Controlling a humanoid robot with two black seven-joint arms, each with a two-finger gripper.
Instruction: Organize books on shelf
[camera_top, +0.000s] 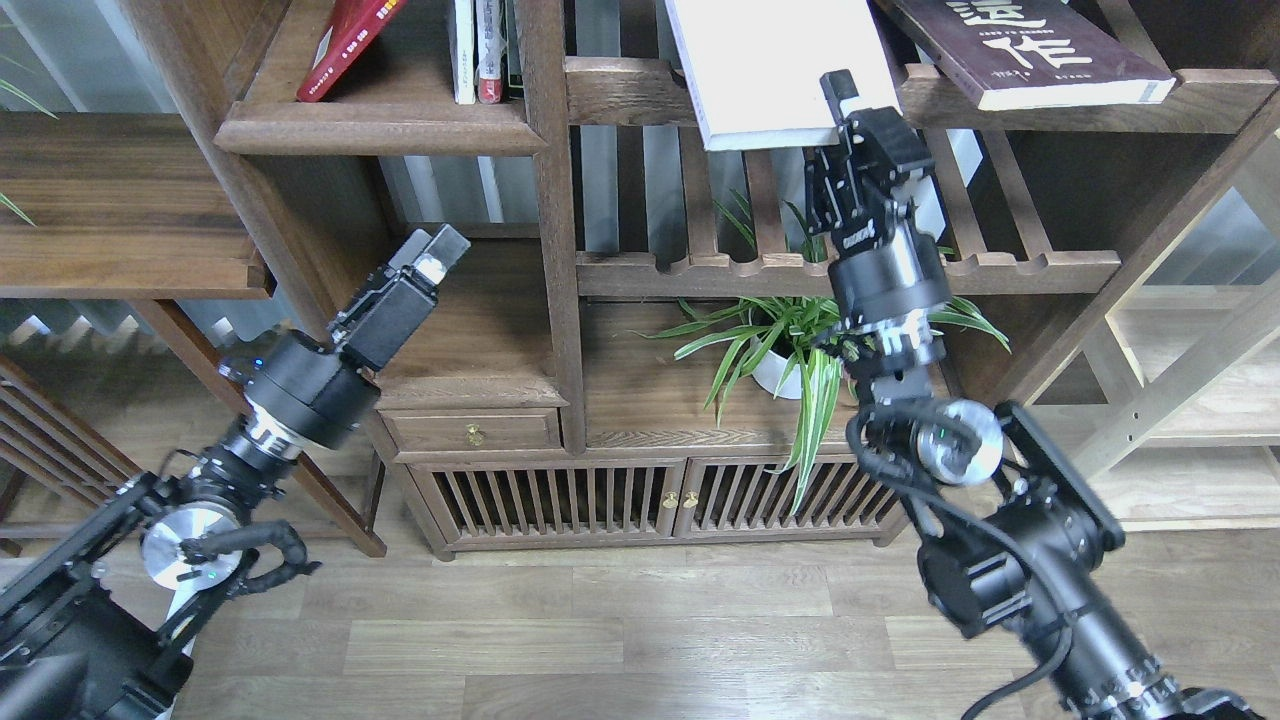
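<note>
At upper centre-right of the frame, the white book (775, 65) is being gripped at its lower right corner by the right gripper (838, 100), its lower edge jutting past the front edge of the shelf (1220, 100). The maroon book (1030, 50) is lying tilted on that shelf at upper right, and the red book (345, 45) is leaning at upper left. At left of centre, the left gripper (438, 255) is being held closed and empty in open space before the bookcase.
</note>
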